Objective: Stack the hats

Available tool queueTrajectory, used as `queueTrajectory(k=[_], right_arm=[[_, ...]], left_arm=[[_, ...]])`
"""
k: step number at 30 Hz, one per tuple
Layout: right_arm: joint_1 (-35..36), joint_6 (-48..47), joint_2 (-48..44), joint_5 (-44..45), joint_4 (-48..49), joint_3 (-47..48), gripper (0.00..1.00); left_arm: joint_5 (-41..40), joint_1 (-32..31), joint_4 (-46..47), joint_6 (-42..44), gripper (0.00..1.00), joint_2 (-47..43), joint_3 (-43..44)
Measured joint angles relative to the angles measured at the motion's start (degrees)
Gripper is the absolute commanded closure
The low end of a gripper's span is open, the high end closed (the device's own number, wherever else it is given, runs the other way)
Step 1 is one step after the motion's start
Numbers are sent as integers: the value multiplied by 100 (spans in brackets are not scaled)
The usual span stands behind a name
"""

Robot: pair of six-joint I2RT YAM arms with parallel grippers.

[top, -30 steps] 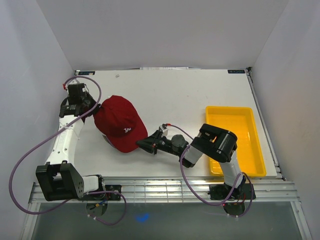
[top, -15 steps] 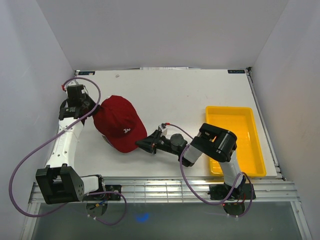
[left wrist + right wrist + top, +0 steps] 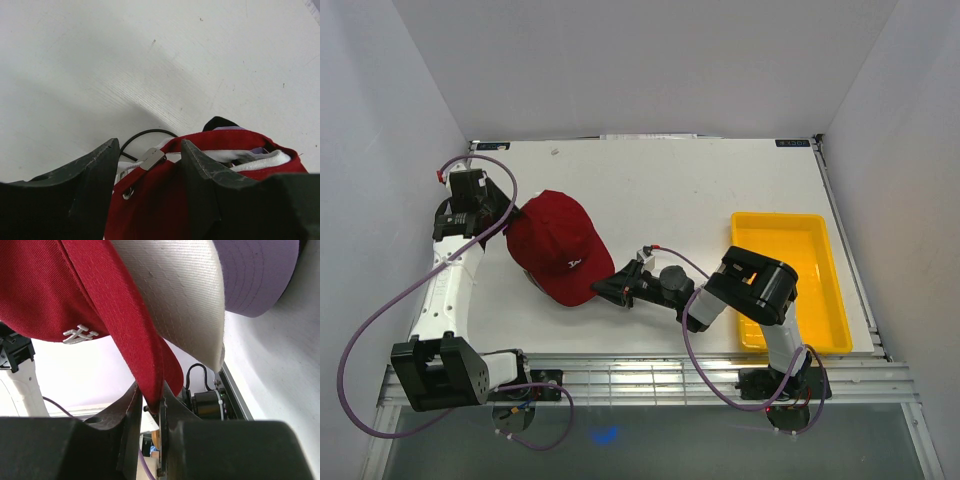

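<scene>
Stack: I see the dark red cap on top of the pile, at about 9 o'clock on the table from above.
Under it: my right wrist view shows a white cap brim and a lavender cap brim beneath the red one.
Left gripper: at the pile's 9 o'clock, jaws spread either side of the rear strap and its metal buckle, gripping nothing.
Right gripper: at the pile's 4 o'clock, pinched closed on the red brim's edge.
Yellow tray: at 3 o'clock, well apart from the caps.
</scene>
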Motion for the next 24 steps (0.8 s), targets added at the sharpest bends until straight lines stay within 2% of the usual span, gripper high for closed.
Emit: queueTrajectory(k=[13,24], right_arm=[[0,-24,-11,-2,-57,7,92],[-4,-22,-13,-24,-160,66,92]], left_arm=[[81,0,-24,-55,29,-70,804],[1628,-2,542,26,30,-162,437]])
